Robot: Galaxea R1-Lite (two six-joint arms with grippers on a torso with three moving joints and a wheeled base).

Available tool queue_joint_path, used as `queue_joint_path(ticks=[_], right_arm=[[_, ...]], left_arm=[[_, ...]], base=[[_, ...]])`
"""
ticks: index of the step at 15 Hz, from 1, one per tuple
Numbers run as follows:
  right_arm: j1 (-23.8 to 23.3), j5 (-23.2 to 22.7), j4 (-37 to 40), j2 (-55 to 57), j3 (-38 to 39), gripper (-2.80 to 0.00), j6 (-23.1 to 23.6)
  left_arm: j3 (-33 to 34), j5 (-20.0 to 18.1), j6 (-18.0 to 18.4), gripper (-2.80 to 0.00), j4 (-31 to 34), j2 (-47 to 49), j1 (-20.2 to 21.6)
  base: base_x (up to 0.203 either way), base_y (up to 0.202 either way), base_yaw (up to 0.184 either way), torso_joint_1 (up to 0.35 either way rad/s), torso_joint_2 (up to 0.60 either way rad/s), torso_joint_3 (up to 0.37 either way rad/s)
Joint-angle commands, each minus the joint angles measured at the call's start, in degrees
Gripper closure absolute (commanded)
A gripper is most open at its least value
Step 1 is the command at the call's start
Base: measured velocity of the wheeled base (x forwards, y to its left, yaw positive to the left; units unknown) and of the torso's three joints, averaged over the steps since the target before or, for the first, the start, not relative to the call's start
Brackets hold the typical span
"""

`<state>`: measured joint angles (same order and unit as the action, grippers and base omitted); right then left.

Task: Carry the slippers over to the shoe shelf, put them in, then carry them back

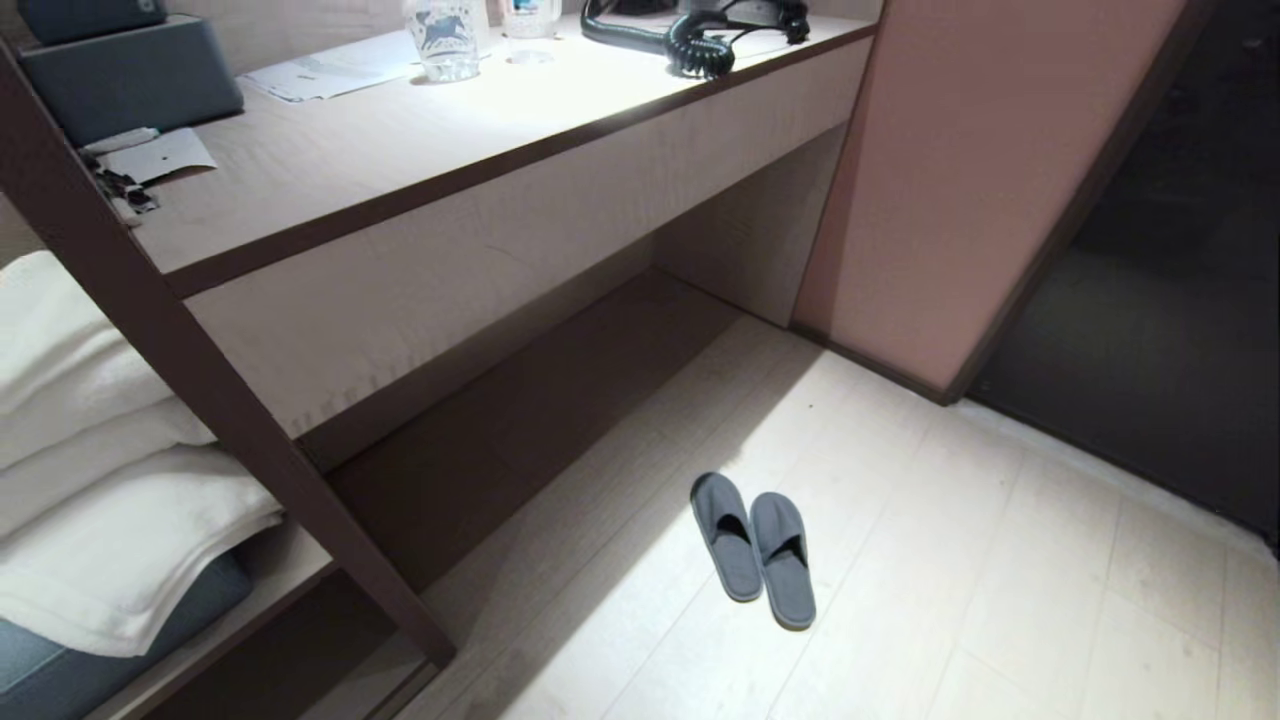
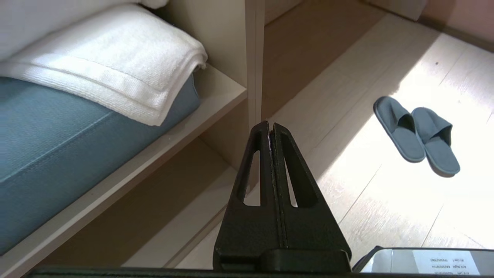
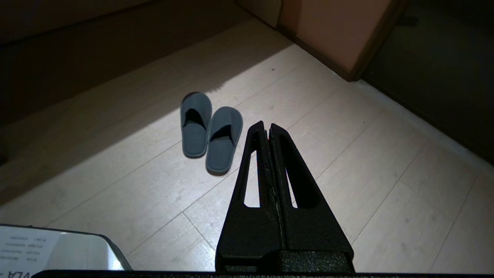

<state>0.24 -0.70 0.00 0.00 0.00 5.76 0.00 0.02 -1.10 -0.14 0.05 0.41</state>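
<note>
Lying side by side lower centre, the slippers (image 1: 755, 547) could slide apart, probably, if the pinched-shut, empty left gripper (image 2: 271, 127) or right gripper (image 3: 266, 127) nudges one.

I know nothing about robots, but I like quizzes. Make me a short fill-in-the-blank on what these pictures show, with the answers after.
1. The slippers lie side by side on the ____.
2. The left end effector and the right end effector both have their fingers ____.
3. The folded towels are ____ in colour.
4. On the desk, a coiled black cord lies near a clear ____.

Answers: floor; shut; white; glass
</note>
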Motion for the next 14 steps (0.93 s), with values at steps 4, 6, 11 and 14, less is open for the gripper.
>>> queue_joint_path(ticks=[4, 6, 11, 14], right_arm=[[0.0, 0.0, 0.0, 0.1, 0.0, 0.0, 0.0], [0.0, 0.0, 0.0, 0.1, 0.0, 0.0, -0.1], [0.0, 0.0, 0.0, 0.1, 0.0, 0.0, 0.0], [0.0, 0.0, 0.0, 0.1, 0.1, 0.0, 0.0]], left_arm=[[0.0, 0.1, 0.0, 0.0, 0.0, 0.0, 0.0], [0.0, 0.1, 0.0, 0.0, 0.0, 0.0, 0.0], [0.0, 0.1, 0.0, 0.0, 0.0, 0.0, 0.0], [0.0, 0.1, 0.0, 0.0, 0.0, 0.0, 0.0]], base=[[0.0, 0.0, 0.0, 0.002, 0.0, 0.201], [0.0, 0.0, 0.0, 0.005, 0.0, 0.199], [0.0, 0.0, 0.0, 0.001, 0.0, 0.201], [0.0, 0.0, 0.0, 0.005, 0.0, 0.197]])
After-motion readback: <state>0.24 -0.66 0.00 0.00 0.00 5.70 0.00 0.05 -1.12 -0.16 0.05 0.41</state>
